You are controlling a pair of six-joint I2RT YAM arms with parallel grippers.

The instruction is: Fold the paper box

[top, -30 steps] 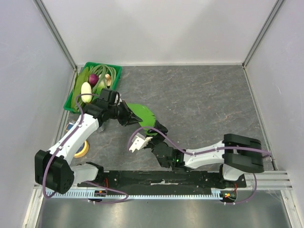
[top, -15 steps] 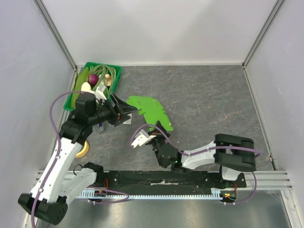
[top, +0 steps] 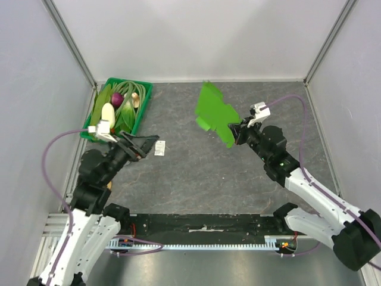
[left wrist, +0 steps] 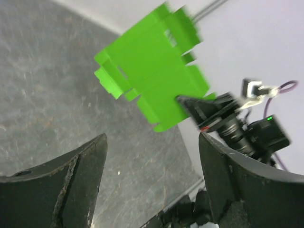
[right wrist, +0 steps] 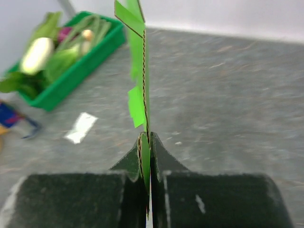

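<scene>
The right gripper [top: 236, 133] clamps one edge of the paper box [top: 215, 112], holding it upright above the table [top: 196, 173], far middle, probably freeing its flaps; the left gripper [top: 146, 143] gapes empty, left.

Held up by the left gripper a second ago, the paper box [top: 215, 113] now hangs upright in the air, pinched by the right gripper [top: 235, 132], which has swung right. The left gripper [top: 147, 144] has let go and drawn back, jaws wide.
</scene>
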